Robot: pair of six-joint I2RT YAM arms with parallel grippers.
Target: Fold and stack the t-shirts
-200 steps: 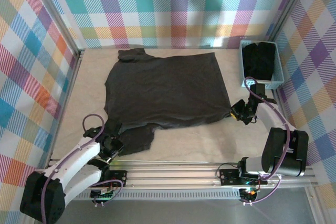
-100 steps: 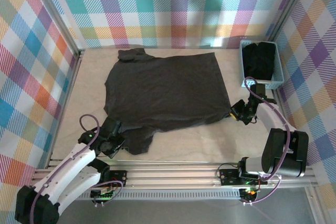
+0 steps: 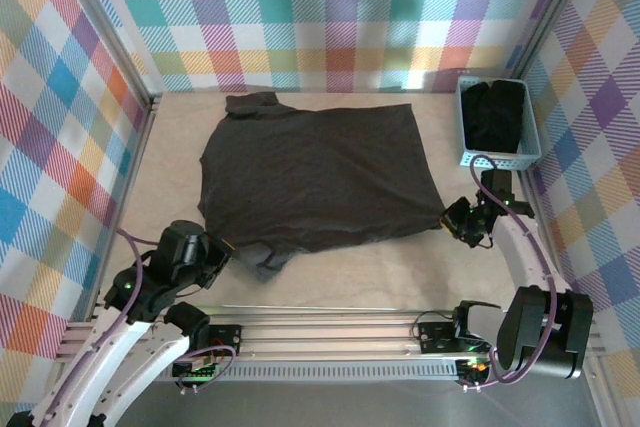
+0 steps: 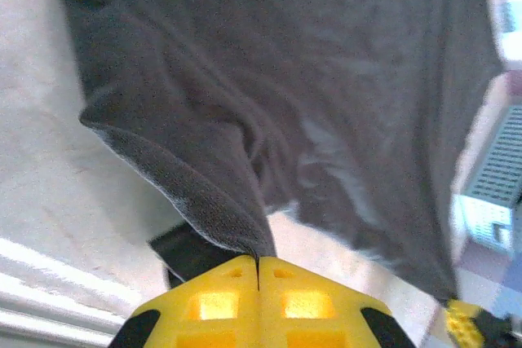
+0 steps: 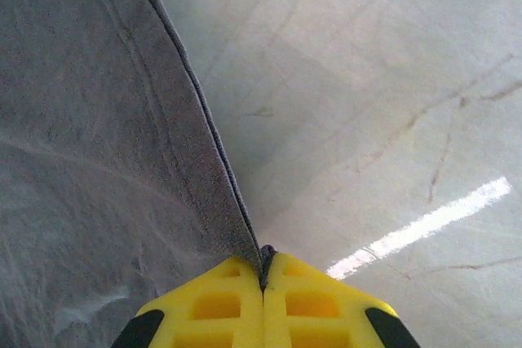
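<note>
Both my jaws are pinched shut on the soft, light, sag-prone t-shirt (image 3: 315, 172) spread across the table (image 3: 380, 272), my left gripper (image 3: 222, 245) holding its edge at seven o'clock and my right gripper (image 3: 447, 215) its corner at four, the best holds.

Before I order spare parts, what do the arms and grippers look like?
The left arm and right arm have white links, black joints and purple cables. The left gripper and right gripper have yellow fingers with window cut-outs and black corners.
</note>
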